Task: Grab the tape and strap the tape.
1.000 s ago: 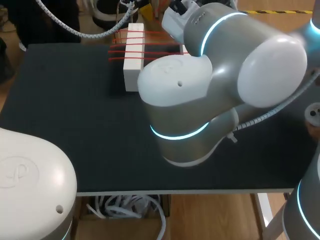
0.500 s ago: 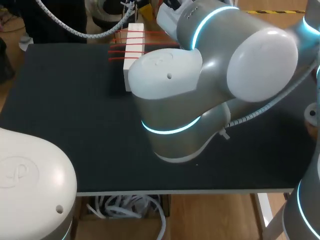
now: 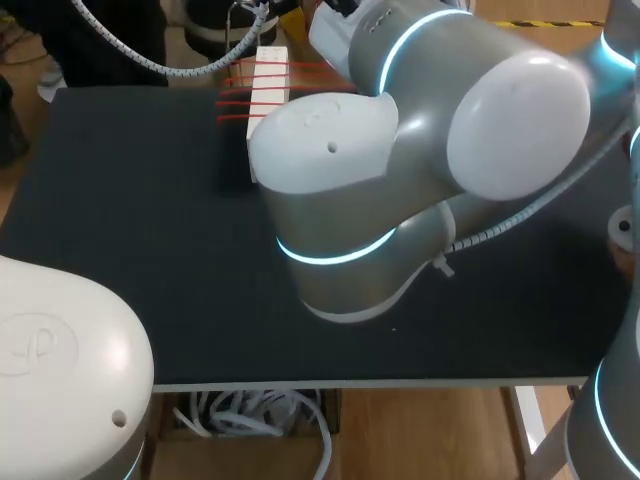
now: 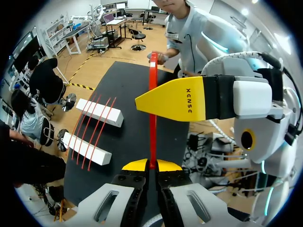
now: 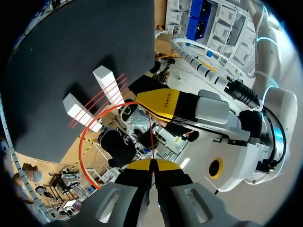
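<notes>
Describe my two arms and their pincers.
The left arm and right arm have rounded white-and-grey shells with glowing cyan rings; a ribbed grey hose leads to the left arm's wrist. The left pincer and right pincer have black fingers ending in bright yellow tips.

A black table bears two white blocks.

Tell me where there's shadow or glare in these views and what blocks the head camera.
Head view: the right arm fills the middle, hiding much of the table; the white block throws a dark shadow. Right wrist view: both blocks shadow the table. Left wrist view: evenly lit, no glare on the tape.
</notes>
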Controlling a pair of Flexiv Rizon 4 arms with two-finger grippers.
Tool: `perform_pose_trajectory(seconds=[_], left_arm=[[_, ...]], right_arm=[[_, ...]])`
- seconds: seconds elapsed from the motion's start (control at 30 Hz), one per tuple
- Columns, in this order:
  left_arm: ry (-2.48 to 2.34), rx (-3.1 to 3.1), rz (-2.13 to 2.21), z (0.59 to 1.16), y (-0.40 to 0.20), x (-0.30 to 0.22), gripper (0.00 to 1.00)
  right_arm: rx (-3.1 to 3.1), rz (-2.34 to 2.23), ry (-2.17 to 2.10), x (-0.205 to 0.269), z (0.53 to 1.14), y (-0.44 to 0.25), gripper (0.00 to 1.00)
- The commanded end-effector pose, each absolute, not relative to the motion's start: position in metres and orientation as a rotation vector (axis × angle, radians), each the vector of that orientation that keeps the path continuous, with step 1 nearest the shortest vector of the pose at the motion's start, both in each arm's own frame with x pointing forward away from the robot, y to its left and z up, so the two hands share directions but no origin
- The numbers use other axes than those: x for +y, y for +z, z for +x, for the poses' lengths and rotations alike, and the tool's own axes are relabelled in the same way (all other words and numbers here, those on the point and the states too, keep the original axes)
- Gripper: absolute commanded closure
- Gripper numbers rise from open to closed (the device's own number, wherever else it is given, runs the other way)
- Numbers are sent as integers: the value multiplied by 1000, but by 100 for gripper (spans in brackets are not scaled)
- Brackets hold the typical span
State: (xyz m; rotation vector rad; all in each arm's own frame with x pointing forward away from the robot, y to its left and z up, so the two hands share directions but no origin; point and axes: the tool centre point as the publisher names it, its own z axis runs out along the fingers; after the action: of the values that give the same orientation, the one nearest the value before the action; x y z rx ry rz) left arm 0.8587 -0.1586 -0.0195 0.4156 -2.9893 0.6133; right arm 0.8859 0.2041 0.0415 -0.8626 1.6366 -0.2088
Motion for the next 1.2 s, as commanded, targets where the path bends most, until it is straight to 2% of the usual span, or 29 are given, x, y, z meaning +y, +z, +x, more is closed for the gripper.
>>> perform_pose_trajectory(seconds=[0.03, 1.2], left_arm=[[611, -2990, 415, 859, -19, -159, 100], [611, -2990, 415, 859, -19, -159, 100]], right_arm=[[1643, -871, -213, 204, 886, 44, 100], [1625, -928, -262, 209, 875, 22, 100]])
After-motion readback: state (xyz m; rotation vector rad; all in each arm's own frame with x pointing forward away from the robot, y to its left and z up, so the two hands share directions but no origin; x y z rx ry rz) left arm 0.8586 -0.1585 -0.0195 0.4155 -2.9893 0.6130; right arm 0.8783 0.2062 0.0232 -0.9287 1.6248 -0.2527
